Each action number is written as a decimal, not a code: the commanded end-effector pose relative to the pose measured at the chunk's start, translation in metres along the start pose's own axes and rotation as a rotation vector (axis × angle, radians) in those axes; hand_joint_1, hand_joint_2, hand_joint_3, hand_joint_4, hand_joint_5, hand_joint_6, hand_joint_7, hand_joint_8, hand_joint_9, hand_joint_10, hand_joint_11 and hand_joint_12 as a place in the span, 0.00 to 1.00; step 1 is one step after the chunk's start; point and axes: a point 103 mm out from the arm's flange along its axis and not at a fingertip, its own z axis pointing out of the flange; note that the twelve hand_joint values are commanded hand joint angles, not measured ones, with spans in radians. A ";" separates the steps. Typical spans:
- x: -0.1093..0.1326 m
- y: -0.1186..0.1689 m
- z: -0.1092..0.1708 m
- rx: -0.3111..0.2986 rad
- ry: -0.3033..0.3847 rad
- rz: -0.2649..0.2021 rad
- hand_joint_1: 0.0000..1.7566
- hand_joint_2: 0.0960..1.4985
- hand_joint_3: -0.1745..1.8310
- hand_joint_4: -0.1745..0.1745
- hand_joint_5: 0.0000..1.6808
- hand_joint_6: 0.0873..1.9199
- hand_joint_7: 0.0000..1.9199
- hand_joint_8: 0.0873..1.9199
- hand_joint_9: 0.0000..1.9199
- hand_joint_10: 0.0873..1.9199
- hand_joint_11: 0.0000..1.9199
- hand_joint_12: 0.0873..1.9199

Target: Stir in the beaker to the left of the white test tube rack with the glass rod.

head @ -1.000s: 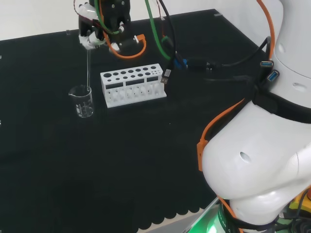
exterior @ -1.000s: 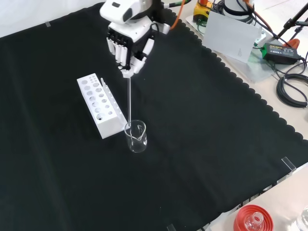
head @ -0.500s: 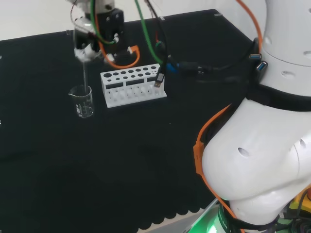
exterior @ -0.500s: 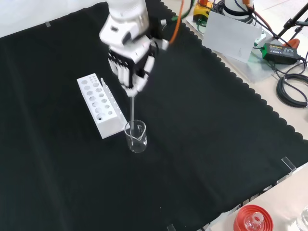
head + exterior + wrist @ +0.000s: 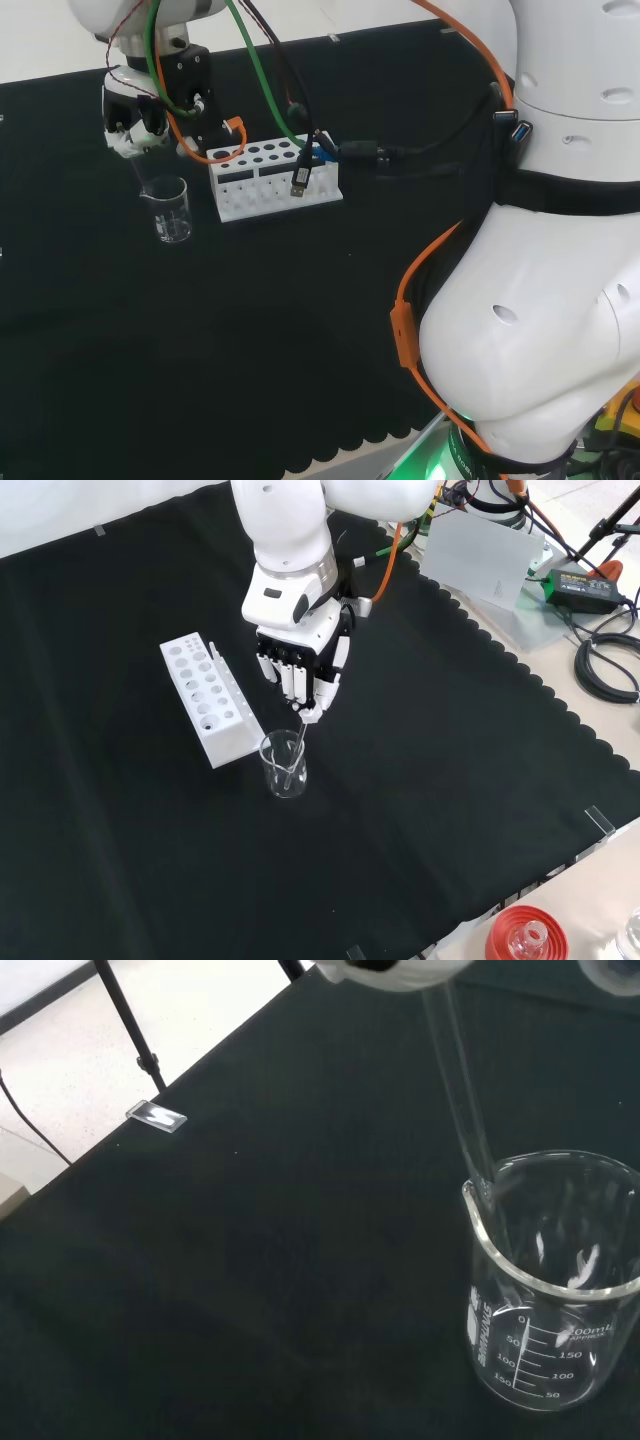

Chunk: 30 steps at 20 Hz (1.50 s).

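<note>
Black cloth covers the desk (image 5: 450,780), scalloped along its right edge in the front view; on it the white test tube rack (image 5: 208,699) stands with the clear beaker (image 5: 283,764) just beside its near end, which in the head view puts the beaker (image 5: 171,208) to the left of the rack (image 5: 272,176); the hand (image 5: 300,667) hangs directly above the beaker, fingers curled round the top of the glass rod (image 5: 296,752). A second ago the hand stood much higher with a long stretch of rod showing above the rim; it has since come down close to the beaker, so the rod (image 5: 462,1100) now reaches well inside, past the rim near the spout; judging from this, insertion is done and stirring can begin.
</note>
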 end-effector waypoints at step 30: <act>-0.035 -0.032 -0.023 0.016 -0.048 0.060 0.75 0.66 0.08 0.00 0.69 0.19 0.69 0.33 0.93 0.09 0.79 0.32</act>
